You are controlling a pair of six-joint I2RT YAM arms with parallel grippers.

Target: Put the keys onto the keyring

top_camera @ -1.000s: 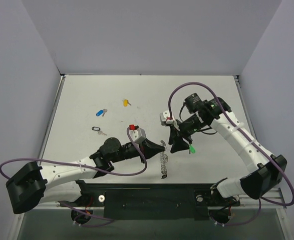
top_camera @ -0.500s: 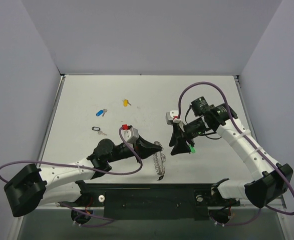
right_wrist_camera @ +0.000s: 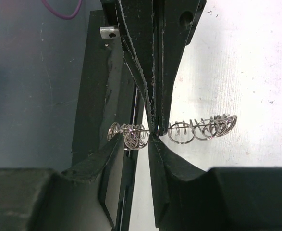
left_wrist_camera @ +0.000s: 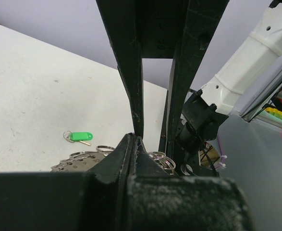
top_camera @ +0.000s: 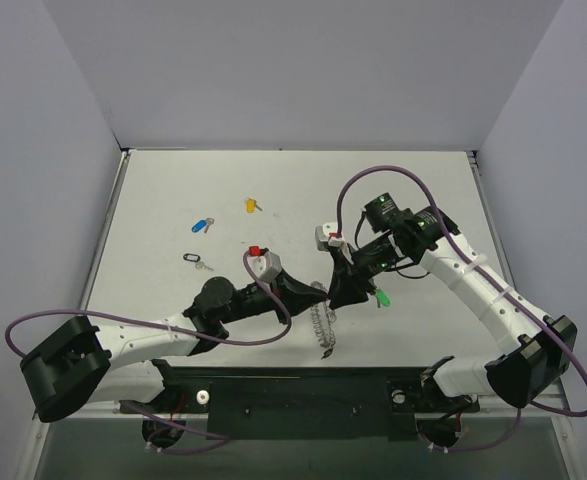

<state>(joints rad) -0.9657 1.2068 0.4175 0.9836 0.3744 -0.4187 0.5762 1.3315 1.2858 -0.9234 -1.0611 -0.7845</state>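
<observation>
The keyring (top_camera: 322, 322), a silvery hoop edged with wire loops, hangs on edge from my left gripper (top_camera: 309, 294), which is shut on its rim (left_wrist_camera: 83, 162). In the right wrist view the left fingers (right_wrist_camera: 145, 72) pinch the hoop from above. My right gripper (right_wrist_camera: 136, 138) comes in from the other side, its jaws a little apart and straddling a bunch of loops (right_wrist_camera: 137, 135). A green-headed key (top_camera: 381, 298) lies on the table just right of the right gripper (top_camera: 341, 291) and also shows in the left wrist view (left_wrist_camera: 79, 136).
Three more keys lie at the back left of the table: a blue one (top_camera: 203, 225), a yellow one (top_camera: 252, 206) and a black one (top_camera: 193, 259). The black base rail (top_camera: 303, 390) runs along the near edge under the keyring.
My right gripper has moved left, away from the green key and onto the keyring's loops, and its jaws have narrowed. The left gripper still holds the keyring, in about the same place.
</observation>
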